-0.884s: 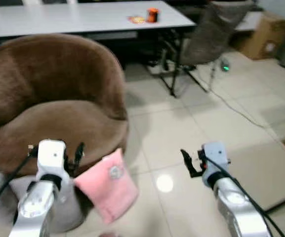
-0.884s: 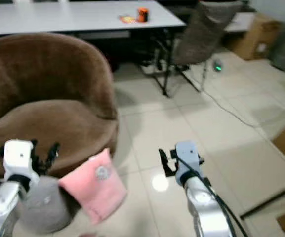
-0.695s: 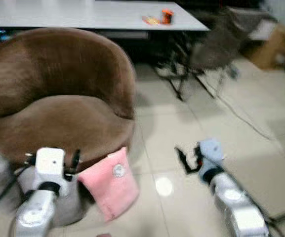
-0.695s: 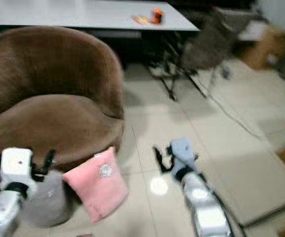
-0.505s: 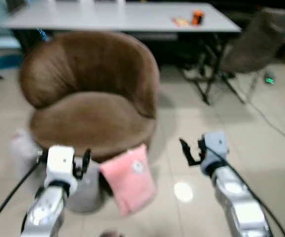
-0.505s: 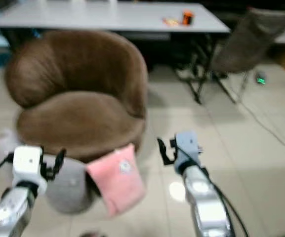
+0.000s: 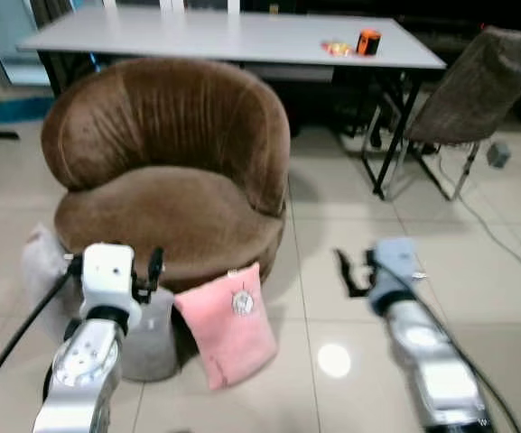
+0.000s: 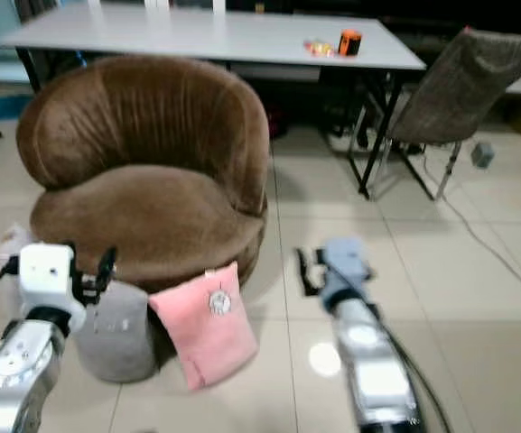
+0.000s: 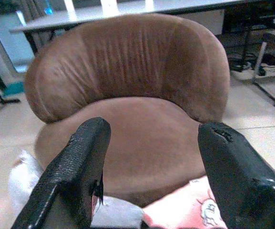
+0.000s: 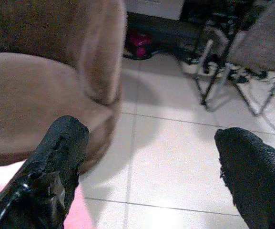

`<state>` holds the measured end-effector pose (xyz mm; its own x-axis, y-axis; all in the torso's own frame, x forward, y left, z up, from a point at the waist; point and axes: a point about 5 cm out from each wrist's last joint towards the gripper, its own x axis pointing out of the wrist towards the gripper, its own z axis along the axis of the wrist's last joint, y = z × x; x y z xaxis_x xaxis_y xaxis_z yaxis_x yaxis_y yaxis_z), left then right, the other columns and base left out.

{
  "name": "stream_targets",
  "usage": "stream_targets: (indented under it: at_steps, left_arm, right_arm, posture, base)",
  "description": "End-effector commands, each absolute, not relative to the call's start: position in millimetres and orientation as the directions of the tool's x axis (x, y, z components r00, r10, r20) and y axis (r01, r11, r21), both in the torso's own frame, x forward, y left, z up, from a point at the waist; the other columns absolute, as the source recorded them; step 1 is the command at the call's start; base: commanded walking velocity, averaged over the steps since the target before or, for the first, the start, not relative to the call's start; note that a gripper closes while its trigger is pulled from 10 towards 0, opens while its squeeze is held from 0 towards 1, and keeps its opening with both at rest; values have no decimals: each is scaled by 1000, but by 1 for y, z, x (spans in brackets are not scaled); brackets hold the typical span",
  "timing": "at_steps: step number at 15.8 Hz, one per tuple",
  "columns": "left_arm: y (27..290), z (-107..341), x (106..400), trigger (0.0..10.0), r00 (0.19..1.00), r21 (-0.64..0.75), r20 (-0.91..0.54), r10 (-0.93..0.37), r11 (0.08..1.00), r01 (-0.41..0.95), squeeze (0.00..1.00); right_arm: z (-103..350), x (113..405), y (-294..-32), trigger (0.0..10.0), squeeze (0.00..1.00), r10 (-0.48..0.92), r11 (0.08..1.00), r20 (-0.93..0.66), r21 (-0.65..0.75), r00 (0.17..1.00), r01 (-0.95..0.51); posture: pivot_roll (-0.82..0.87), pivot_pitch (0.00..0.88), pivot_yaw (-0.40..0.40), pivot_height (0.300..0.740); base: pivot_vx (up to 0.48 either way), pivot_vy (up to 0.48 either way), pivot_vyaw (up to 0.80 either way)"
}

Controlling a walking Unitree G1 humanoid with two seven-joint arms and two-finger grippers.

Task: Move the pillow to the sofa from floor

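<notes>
Both grippers, left point(image 9: 149, 167) and right point(image 10: 149, 176), were spread apart and empty, because the pink pillow point(image 7: 227, 323) between them leaned ungrasped on the sofa point(image 7: 170, 180).

Wide-spread claw point(image 10: 147, 167) beside brown sofa point(image 10: 42, 71)

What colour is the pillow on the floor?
Pink, with a small round picture on it. The pillow shows best in the left eye view, leaning against the brown sofa.
</notes>
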<state>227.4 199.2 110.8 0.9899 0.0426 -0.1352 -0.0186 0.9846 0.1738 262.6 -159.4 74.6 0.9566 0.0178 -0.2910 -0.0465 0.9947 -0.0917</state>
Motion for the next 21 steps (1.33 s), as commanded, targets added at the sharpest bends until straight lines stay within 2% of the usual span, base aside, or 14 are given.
stream_targets:
  at_steps: [1,5,8,11,21]
  left_arm:
    - [204,115,229,10000,991,195,-119,65,980,-41,0]
    - [195,111,226,10000,989,149,-150,-6,988,29,0]
    - [195,110,225,10000,987,149,-158,-7,988,30,0]
    - [195,110,228,10000,988,154,-155,-17,987,41,0]
    - [195,112,231,10000,991,142,-137,-5,990,25,0]
  right_arm:
    - [78,266,-148,10000,1000,47,994,-275,-85,960,-73]
    - [80,265,-138,10000,1000,95,988,-254,-91,963,-121]
    - [81,266,-142,10000,1000,52,990,-250,-111,967,-82]
    - [82,268,-144,10000,1000,17,994,-235,-99,972,-41]
    - [84,277,-143,10000,1000,32,986,-218,-152,975,-66]
  posture:
    - [-143,0,-27,740]
    - [-156,0,-14,740]
    - [-161,0,-16,740]
    - [-159,0,-20,740]
    - [-148,0,-37,740]
  base:
    - [0,0,0]
    - [349,0,542]
    - [384,0,800]
    - [379,0,0]
    - [370,0,0]
